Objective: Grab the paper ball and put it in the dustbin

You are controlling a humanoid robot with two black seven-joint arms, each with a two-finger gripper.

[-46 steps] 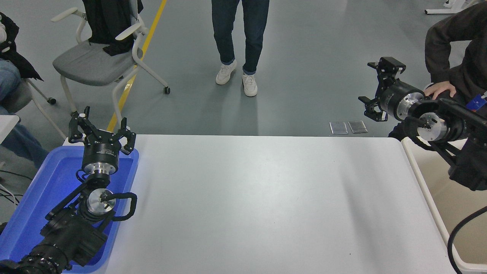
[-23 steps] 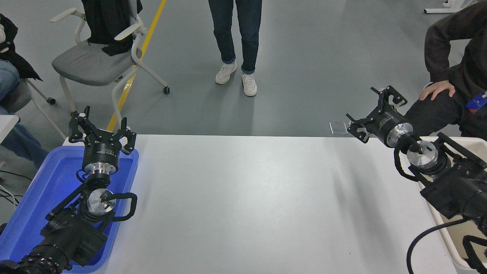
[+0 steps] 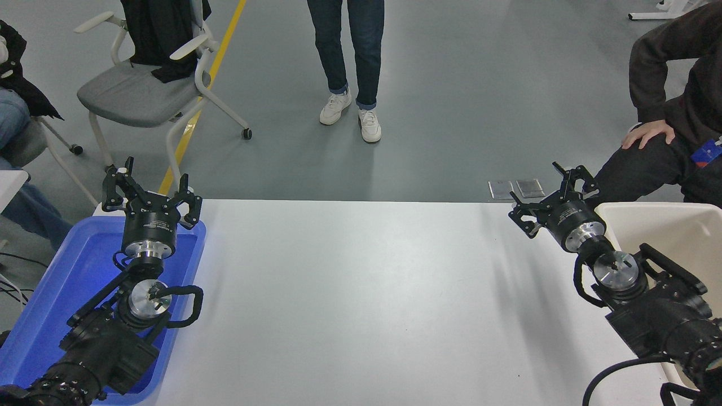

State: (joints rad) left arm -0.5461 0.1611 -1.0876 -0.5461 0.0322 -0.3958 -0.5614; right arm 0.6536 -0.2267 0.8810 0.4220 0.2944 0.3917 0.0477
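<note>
In the head view, the right gripper (image 3: pixel 551 198) hangs spread and empty at the right of the frame, over the far corner of the white surface (image 3: pixel 361 293), beside the dustbin (image 3: pixel 677 225). The paper ball is not visible anywhere, perhaps already inside the dustbin; the visible part looks bare. The arm should probably withdraw slowly, clear of the rim. The left gripper (image 3: pixel 151 190) is spread over the blue tray (image 3: pixel 51 293), which shows nothing inside.

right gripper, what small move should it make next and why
Probably none beyond settling in place. The black right gripper hangs open and empty over the white table's far right corner, beside the cream-beige plastic dustbin. No tan paper ball shows on the table or in its fingers, so nothing calls for a reach. The left gripper sits parked over the blue tray.
</note>
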